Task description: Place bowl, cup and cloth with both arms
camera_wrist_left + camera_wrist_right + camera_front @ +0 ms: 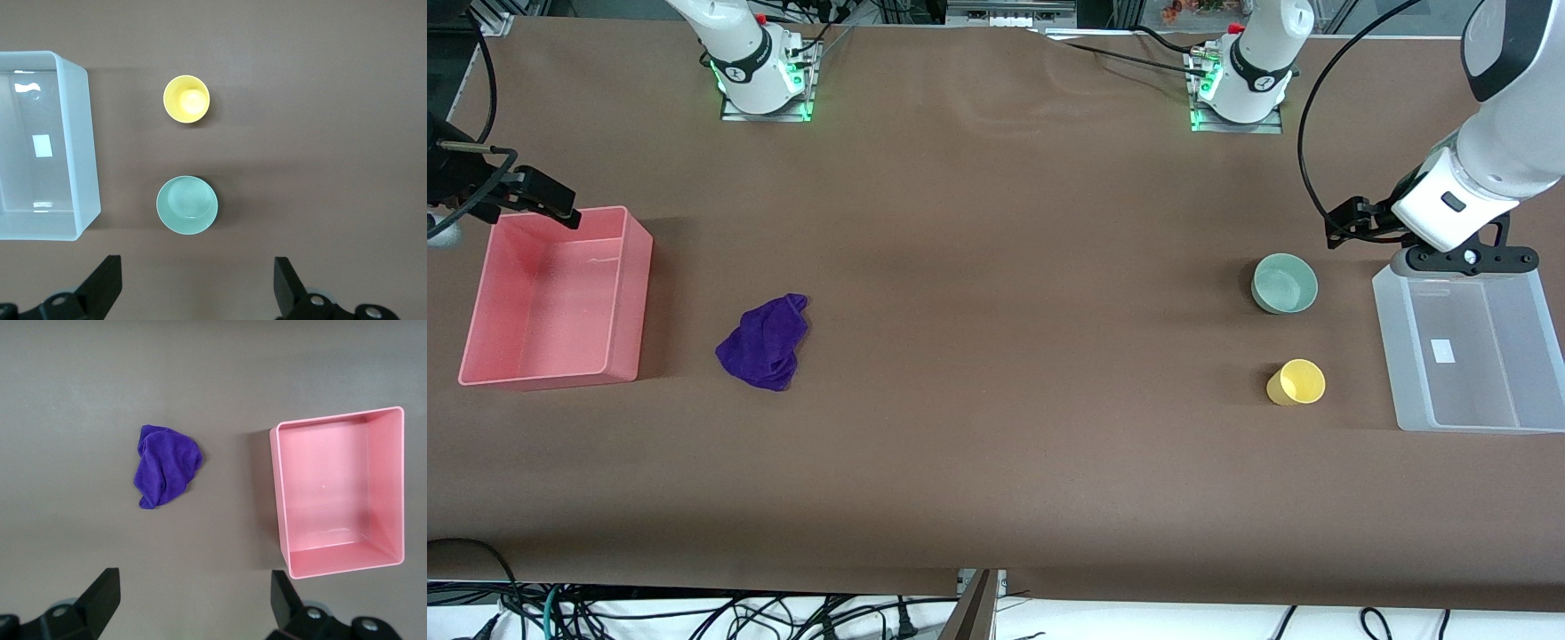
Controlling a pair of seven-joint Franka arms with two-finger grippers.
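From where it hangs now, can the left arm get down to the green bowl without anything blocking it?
Probably yes. The left gripper is open above bare table, and the bowl sits in the open, apart from the cup and the clear bin. Nothing lies between them.

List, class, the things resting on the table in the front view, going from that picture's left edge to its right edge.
pink bin → purple cloth → green bowl → yellow cup → clear bin
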